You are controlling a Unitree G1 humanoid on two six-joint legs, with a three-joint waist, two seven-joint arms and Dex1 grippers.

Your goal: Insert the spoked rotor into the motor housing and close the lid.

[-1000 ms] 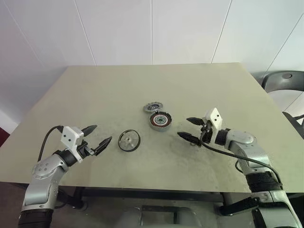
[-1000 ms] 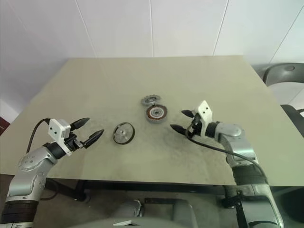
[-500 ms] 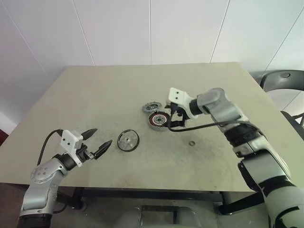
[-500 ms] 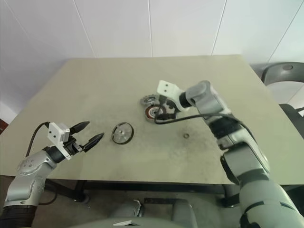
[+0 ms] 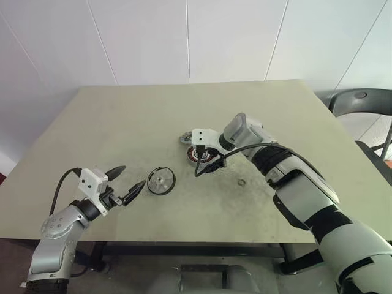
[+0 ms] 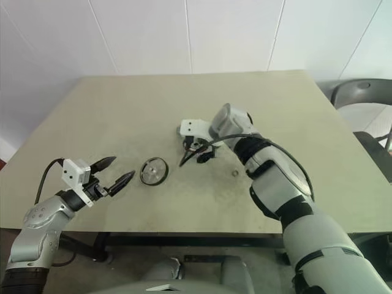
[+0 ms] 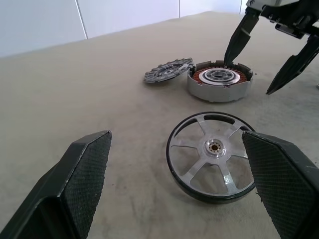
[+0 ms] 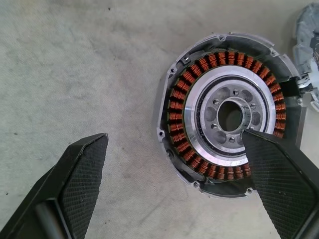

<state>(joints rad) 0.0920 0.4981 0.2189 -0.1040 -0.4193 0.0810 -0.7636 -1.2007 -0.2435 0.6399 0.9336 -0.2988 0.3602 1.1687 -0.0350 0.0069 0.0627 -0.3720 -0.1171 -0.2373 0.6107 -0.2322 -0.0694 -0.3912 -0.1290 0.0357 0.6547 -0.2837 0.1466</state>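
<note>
The spoked rotor (image 5: 161,181) lies tilted on the table, black rim with pale spokes, just ahead of my left gripper (image 5: 130,177). That gripper is open and level, and in the left wrist view the rotor (image 7: 212,154) sits between its fingers and a little beyond them. The motor housing (image 8: 227,127), with copper windings around a silver hub, lies at the table's middle. My right gripper (image 5: 205,160) hangs open just above it, pointing steeply down, one finger (image 8: 279,179) over the housing's edge. The grey slotted lid (image 7: 168,71) lies beside the housing, on its far side.
A small metal ring (image 5: 242,182) lies on the table to the right of the housing. The beige table (image 5: 122,122) has open surface all around the parts. A grey chair (image 5: 361,101) stands off the table's right edge.
My right arm has swung in from the table's right side to over the motor housing and tipped its gripper downward. The left arm has stayed put.
</note>
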